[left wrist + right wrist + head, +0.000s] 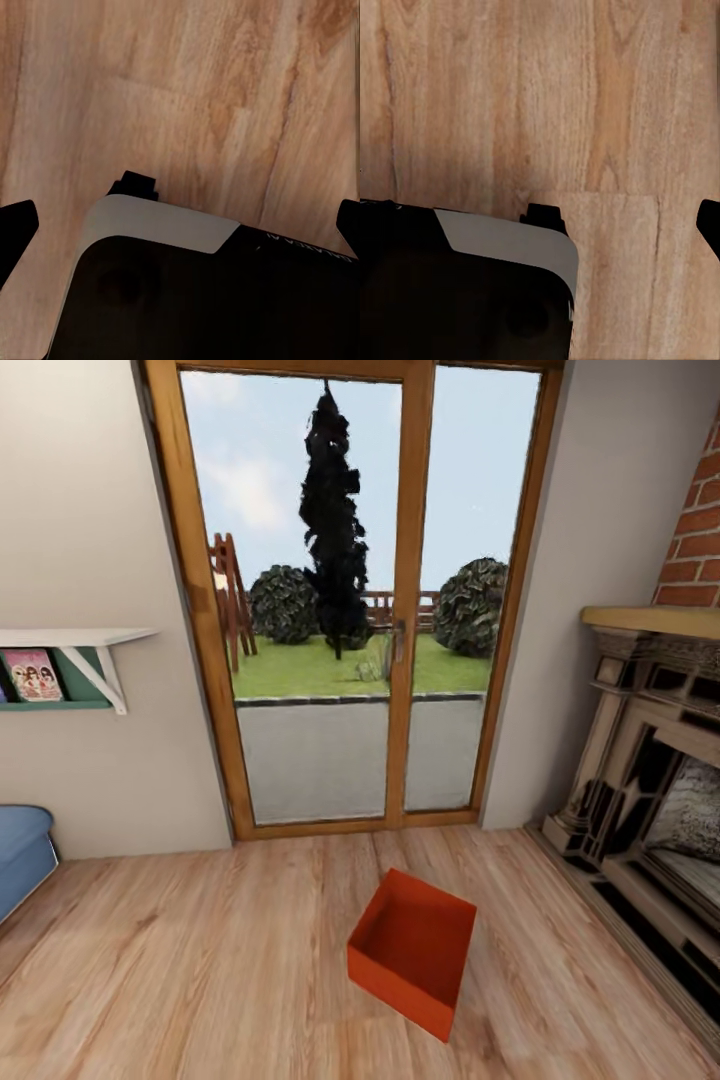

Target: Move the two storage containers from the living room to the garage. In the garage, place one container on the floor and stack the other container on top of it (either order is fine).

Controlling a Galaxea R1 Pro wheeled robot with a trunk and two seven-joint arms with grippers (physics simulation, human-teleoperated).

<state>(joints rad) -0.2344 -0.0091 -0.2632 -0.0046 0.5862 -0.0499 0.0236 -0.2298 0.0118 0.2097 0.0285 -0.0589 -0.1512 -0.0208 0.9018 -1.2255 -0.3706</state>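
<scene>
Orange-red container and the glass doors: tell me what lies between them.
In the head view, only bare light wood plank floor lies between the orange-red container and the wood-framed glass doors; nothing stands there.

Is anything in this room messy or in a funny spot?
One thing: an orange-red storage container sits alone on the wood plank floor, turned at an angle to the glass doors and fireplace. It is upright, empty and undamaged. Nothing is spilled.
</scene>
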